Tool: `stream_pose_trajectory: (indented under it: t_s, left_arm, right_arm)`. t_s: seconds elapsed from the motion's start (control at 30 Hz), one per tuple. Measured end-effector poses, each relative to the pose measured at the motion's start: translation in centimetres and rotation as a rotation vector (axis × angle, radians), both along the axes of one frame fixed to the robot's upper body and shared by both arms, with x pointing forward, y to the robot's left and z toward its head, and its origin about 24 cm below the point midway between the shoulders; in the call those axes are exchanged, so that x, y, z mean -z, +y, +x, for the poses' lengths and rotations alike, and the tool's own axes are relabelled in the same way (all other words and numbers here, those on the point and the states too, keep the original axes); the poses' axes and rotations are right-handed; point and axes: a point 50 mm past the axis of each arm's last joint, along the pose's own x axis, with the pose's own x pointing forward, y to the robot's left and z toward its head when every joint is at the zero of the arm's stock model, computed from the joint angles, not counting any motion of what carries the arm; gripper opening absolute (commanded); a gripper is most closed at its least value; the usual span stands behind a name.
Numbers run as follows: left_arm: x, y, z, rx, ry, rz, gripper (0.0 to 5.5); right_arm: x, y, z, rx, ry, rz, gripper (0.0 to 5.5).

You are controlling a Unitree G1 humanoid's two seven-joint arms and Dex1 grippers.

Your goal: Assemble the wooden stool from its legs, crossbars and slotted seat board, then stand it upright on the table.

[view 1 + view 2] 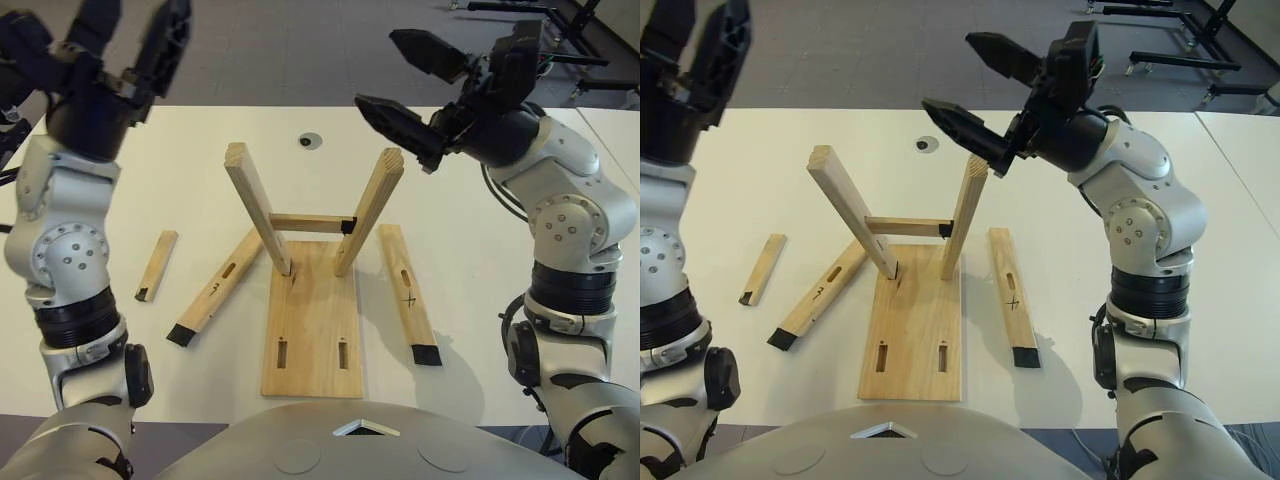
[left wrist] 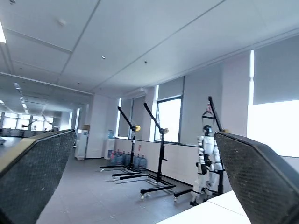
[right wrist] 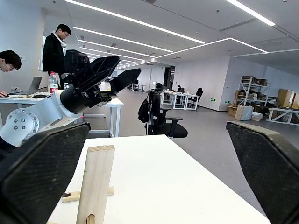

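The slotted seat board [image 1: 312, 325] lies flat on the table [image 1: 480, 200]. Two legs stand in its far slots, the left leg [image 1: 256, 205] leaning left, the right leg [image 1: 370, 210] leaning right. A crossbar [image 1: 308, 224] joins them. My right gripper [image 1: 412, 88] hangs open above the right leg's top [image 3: 97, 184], holding nothing. My left gripper [image 1: 130, 35] is raised high at the far left, open and empty. Two loose legs lie flat beside the board, one on its left [image 1: 216, 287] and one on its right [image 1: 407, 292]. A short crossbar [image 1: 157, 264] lies further left.
A small round grommet [image 1: 311, 141] sits in the table behind the legs. Beyond the far table edge is grey floor with black stands [image 1: 560, 30].
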Motion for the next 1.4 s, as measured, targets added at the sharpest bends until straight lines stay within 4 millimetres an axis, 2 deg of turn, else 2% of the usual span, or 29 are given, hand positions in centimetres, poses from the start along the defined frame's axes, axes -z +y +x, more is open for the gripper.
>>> stream_pose_trajectory:
  t_s: [0.1,0.3,0.37,0.4,0.43,0.47,0.5,0.57,0.63,0.67,0.7,0.73,0.93,1.07,1.1,1.23,1.3,1.37,1.4]
  left_arm:
    - [-0.8,-2.1,0.6,0.054,0.013,-0.036,5.37]
    - [-3.8,-2.9,-0.4,0.129,0.005,-0.092,5.37]
    - [-3.3,-3.4,-0.8,0.152,0.06,-0.072,5.37]
    - [-2.1,-3.6,-1.0,0.15,0.113,-0.056,5.37]
    - [0.0,-4.0,-1.1,0.161,0.199,-0.045,5.37]
    - [2.9,-4.4,-1.2,0.169,0.315,-0.045,5.37]
    - [4.5,-4.7,-1.4,0.178,0.371,-0.061,5.37]
    - [6.0,-5.0,-2.1,0.14,0.37,-0.113,5.37]
    - [7.0,-6.2,-3.4,0.177,0.356,-0.138,5.37]
    - [9.5,-6.9,-3.8,0.182,0.467,-0.102,5.37]
    - [13.3,-7.6,-4.5,0.182,0.65,-0.058,5.37]
    - [14.8,-7.9,-4.9,0.189,0.716,-0.034,5.37]
    - [11.1,-6.2,-3.1,0.141,0.524,0.02,5.37]
    - [8.5,-4.7,-2.2,0.087,0.417,0.01,5.37]
    - [7.4,-4.1,-2.1,0.065,0.37,-0.001,5.37]
    - [5.1,-3.4,-2.2,0.068,0.274,-0.033,5.37]
    - [4.7,-2.8,-2.2,0.049,0.26,-0.02,5.37]
    - [4.5,-1.2,-2.5,-0.016,0.26,0.031,5.37]
    - [5.1,0.1,-2.9,-0.061,0.285,0.078,5.37]
  right_arm:
    - [-0.3,-0.1,-0.2,-0.017,-0.009,0.024,5.4]
    - [-4.2,0.0,-0.5,-0.051,-0.144,0.067,5.4]
    - [-4.4,0.2,-0.4,-0.061,-0.152,0.063,5.4]
    - [-4.0,0.7,-0.3,-0.077,-0.139,0.039,5.4]
    - [-2.9,1.5,-0.2,-0.1,-0.118,-0.009,5.4]
    - [-0.7,2.6,-0.1,-0.119,-0.071,-0.103,5.4]
    - [1.3,3.3,-0.1,-0.127,-0.031,-0.185,5.4]
    - [3.5,4.8,-1.4,-0.216,-0.096,-0.372,5.4]
    - [8.3,5.0,-2.7,-0.299,0.088,-0.456,5.4]
    - [9.1,4.8,-2.9,-0.304,0.125,-0.466,5.4]
    - [8.9,4.6,-2.8,-0.287,0.119,-0.469,5.4]
    - [8.7,4.1,-2.5,-0.262,0.115,-0.476,5.4]
    - [7.5,4.0,-2.3,-0.217,0.086,-0.395,5.4]
    - [5.0,3.2,-2.1,-0.202,0.065,-0.267,5.4]
    - [3.5,2.5,-1.9,-0.181,0.035,-0.214,5.4]
    - [-0.1,-0.3,-1.3,-0.105,-0.01,-0.045,5.4]
    - [-1.7,-2.1,-1.0,-0.047,-0.037,0.029,5.4]
    - [-2.4,-4.0,-0.9,0.015,-0.043,0.094,5.4]
    - [-2.8,-5.1,-0.9,0.055,-0.049,0.131,5.4]
